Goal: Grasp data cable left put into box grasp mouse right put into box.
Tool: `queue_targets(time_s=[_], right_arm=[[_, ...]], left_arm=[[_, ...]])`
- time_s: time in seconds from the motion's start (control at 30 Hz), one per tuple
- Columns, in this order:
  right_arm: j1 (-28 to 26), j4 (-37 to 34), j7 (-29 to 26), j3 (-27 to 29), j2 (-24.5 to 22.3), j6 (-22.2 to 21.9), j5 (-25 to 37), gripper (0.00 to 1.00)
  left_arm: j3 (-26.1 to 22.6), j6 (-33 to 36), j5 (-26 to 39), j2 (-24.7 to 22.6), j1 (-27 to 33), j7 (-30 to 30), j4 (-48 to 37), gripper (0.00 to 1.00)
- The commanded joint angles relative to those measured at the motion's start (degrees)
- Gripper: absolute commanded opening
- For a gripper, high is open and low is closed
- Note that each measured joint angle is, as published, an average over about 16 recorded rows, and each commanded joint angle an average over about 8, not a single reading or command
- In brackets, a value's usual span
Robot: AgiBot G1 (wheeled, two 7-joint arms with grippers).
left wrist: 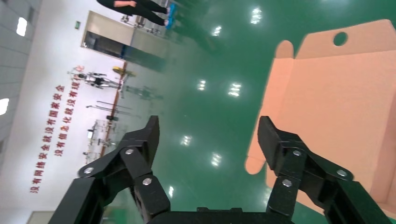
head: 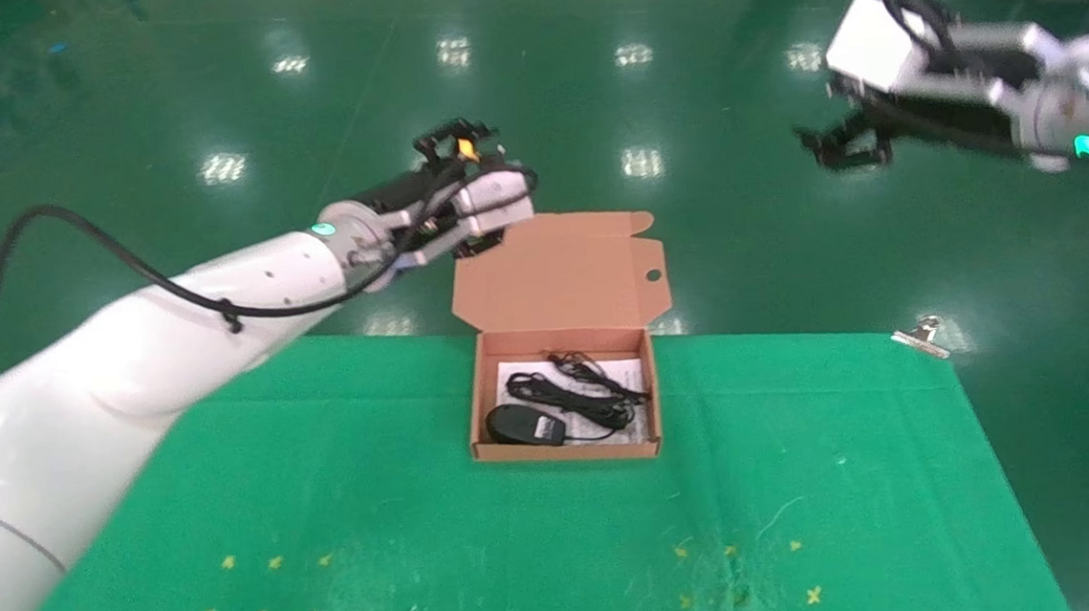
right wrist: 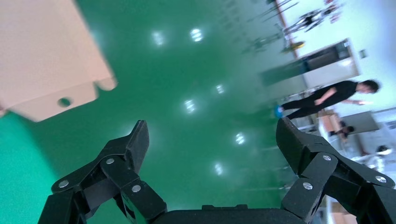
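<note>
From the head view, the box (head: 563, 405) sits mid-frame on the green bench (head: 806, 479), lid back, with the mouse (head: 525, 425) at its lower left and the cable (head: 571, 390) coiled above it — both already inside. The left gripper (head: 459, 146) hangs up-left of the lid; the right gripper (head: 845, 143) is far off, upper right.

Left wrist: left gripper (left wrist: 208, 135) jaws spread wide, empty — lid at frame right.

Right wrist: right gripper (right wrist: 212, 137) jaws wide, empty; the left arm looks nearer the box.
</note>
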State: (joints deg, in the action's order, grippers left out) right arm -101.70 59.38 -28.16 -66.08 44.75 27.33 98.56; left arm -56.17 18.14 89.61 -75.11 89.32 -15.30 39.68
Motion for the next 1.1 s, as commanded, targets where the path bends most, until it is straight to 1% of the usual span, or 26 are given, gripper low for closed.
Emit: queue_targets(time_s=[0.03, 0.13, 0.2, 1.1], right_arm=[[-1.79, -0.36, 0.78, -0.36, 0.13, 0.43, 1.30, 1.00], [-1.98, -0.13, 1.55, 0.71, 0.04, 2.23, 0.48, 1.00], [-0.84, 0.26, 1.98, 2.05, -0.22, 3.75, -1.07, 1.00], [18.71, 6.91, 9.34, 24.96, -4.76, 29.81, -27.62, 1.00]], left_arm=[[0.02, -1.72, 0.48, -0.17, 0.89, 0.35, -0.12, 1.00], [0.82, -1.21, -0.29, 0.51, 0.76, 0.98, 0.43, 1.00], [1.73, 0.43, -1.38, 1.43, 0.07, 1.54, 1.18, 1.00], [19.70, 31.85, -23.07, 19.51, -12.96, 13.00, 16.48, 1.00]])
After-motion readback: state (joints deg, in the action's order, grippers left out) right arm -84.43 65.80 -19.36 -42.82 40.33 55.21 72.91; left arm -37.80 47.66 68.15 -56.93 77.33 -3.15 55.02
